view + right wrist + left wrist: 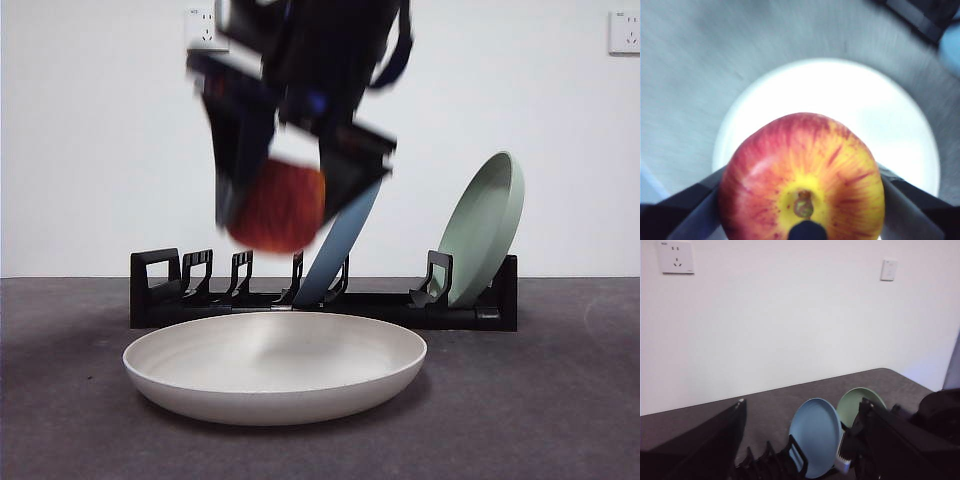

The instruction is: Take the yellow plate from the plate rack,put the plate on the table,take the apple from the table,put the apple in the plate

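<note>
Red apple is pinched between the right gripper's jaws, up in the air above the plate on the table. Left gripper spread wide, holding nothing.

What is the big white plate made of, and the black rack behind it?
The yellow plate looks like matte plastic or a plastic-fibre mix: smooth, dull, no glassy shine, though ceramic can't be ruled out. The plate rack looks like moulded black plastic, with chunky posts and a slight sheen.

Red, yellow-streaked apple aloft above cream yellow plate flat on table before plate rack.
</note>
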`<action>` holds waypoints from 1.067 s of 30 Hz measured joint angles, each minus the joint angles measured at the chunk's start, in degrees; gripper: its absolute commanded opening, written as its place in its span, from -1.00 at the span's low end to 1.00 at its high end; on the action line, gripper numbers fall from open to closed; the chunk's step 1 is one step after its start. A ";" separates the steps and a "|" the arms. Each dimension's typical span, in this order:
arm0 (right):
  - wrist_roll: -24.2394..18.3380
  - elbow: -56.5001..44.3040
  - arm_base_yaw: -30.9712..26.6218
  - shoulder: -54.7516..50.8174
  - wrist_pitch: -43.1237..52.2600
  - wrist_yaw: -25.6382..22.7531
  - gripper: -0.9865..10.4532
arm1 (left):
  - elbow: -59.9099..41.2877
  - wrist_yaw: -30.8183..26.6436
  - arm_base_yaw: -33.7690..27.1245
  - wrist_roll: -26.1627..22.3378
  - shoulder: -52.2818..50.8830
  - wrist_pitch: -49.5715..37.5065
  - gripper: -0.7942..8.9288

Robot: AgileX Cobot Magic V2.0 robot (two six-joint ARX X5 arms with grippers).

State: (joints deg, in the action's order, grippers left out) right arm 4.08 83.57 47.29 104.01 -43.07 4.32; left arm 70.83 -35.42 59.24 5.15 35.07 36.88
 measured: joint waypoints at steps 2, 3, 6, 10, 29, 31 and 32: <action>0.00 0.00 0.00 3.61 -0.20 -0.02 -0.86 | 0.00 -0.46 0.00 -0.04 0.00 0.61 -0.06; 0.00 0.00 -0.02 5.03 -0.17 -0.02 -0.86 | 0.00 -0.48 0.00 -0.07 0.00 1.18 -0.06; -0.02 0.00 -0.04 8.52 -0.20 -0.02 -0.81 | 0.00 -1.57 0.00 -0.15 0.00 2.58 -0.06; -0.04 0.00 -0.02 10.08 -0.17 -0.02 -0.78 | 0.00 -1.75 0.00 -0.17 0.00 3.41 -0.06; -0.04 0.11 0.33 10.78 -1.51 -0.20 0.07 | 0.00 -1.92 0.00 -0.17 1.11 6.21 -0.06; -0.04 0.11 0.33 10.27 -1.70 -0.22 0.07 | 0.00 -1.92 0.00 -0.17 2.05 6.43 -0.06; -0.04 0.11 0.33 9.64 -1.86 -0.22 0.07 | 0.00 -1.92 0.00 -0.17 2.62 6.43 -0.06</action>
State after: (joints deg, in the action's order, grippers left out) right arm 4.03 83.68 47.62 113.65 -44.93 4.10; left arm 70.83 -37.34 59.24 4.97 37.69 43.31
